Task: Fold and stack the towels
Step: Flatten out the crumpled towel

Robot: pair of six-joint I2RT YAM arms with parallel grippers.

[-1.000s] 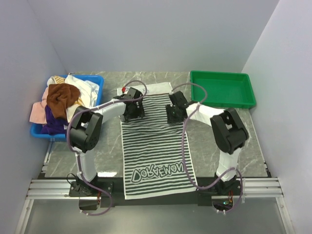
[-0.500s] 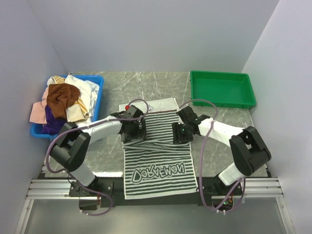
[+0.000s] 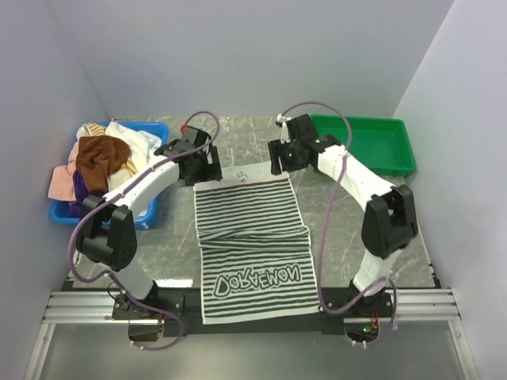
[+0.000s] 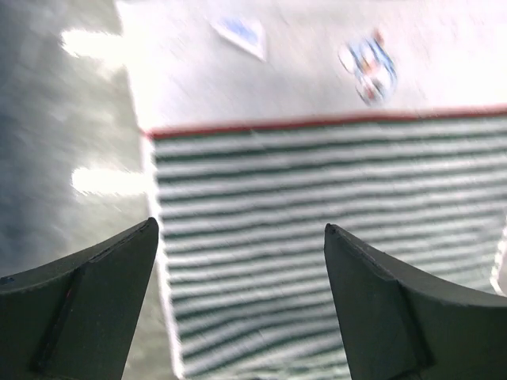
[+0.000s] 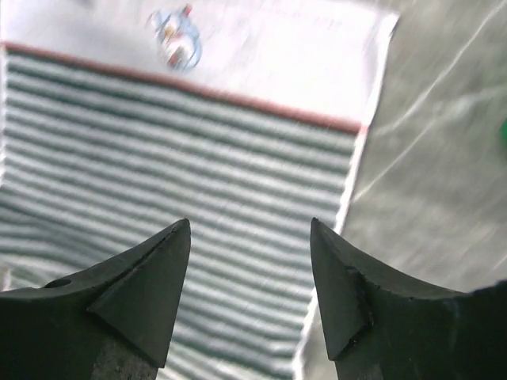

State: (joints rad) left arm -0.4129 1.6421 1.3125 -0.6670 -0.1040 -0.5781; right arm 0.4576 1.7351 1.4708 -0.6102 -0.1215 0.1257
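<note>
A dark-and-white striped towel point(image 3: 249, 210) with lettering near its front end lies lengthwise on the table, with a slight ridge across its middle. Its far end is a white band with a red line and a small picture point(image 4: 368, 67). My left gripper point(image 3: 202, 168) hovers open over the towel's far left corner point(image 4: 154, 138), nothing between its fingers point(image 4: 103, 293). My right gripper point(image 3: 283, 158) hovers open over the far right corner point(image 5: 360, 127), also empty. More towels sit in the blue bin: brown point(image 3: 101, 158), white point(image 3: 135, 142), pink point(image 3: 59, 182) and purple point(image 3: 83, 202).
The blue bin point(image 3: 161, 131) stands at the far left against the wall. A green tray point(image 3: 360, 142) with nothing in it sits at the far right. Grey marble tabletop point(image 3: 348, 229) shows on both sides of the towel.
Both arms swung from the towel's middle out to its far end. The right jaws opened wider. The towel's far edge lies a little nearer, with a ridge across the middle.
</note>
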